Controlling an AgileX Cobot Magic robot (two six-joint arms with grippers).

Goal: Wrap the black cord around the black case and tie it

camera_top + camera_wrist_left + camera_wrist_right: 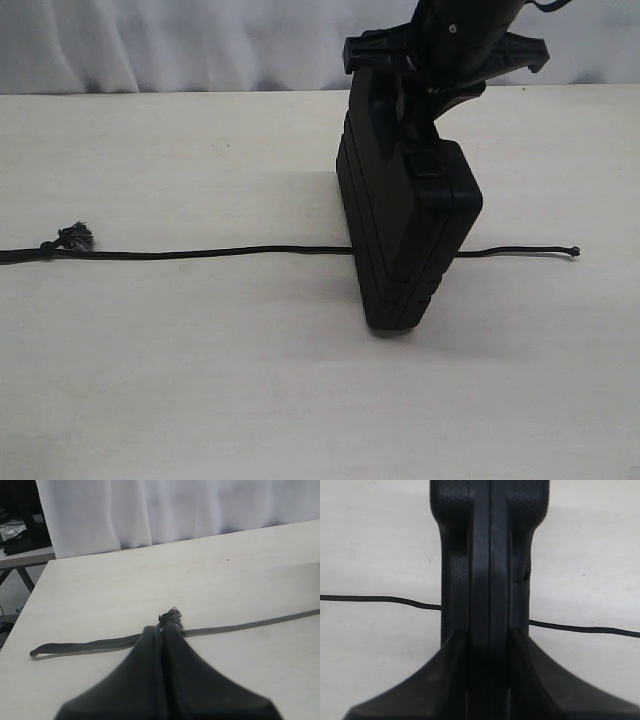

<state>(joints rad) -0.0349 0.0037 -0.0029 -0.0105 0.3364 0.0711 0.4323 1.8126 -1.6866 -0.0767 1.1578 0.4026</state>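
Note:
The black case [410, 230] stands on its narrow edge on the table, tilted slightly. My right gripper [432, 78] comes down from above and is shut on the case's top; in its wrist view the jaws [489, 635] clamp the case [490, 555] from both sides. The black cord [200, 253] lies straight across the table and passes under the case. Its small knotted tip [573, 251] lies to the right and its frayed grey knot [72, 237] far left. My left gripper [161, 630] is shut, its tips lining up with the frayed knot [172, 616]. It is out of the exterior view.
The pale table [200, 380] carries only the cord and the case. A white curtain [175, 510] hangs behind the table. Beyond the table's corner, dark clutter [17, 530] sits on another surface.

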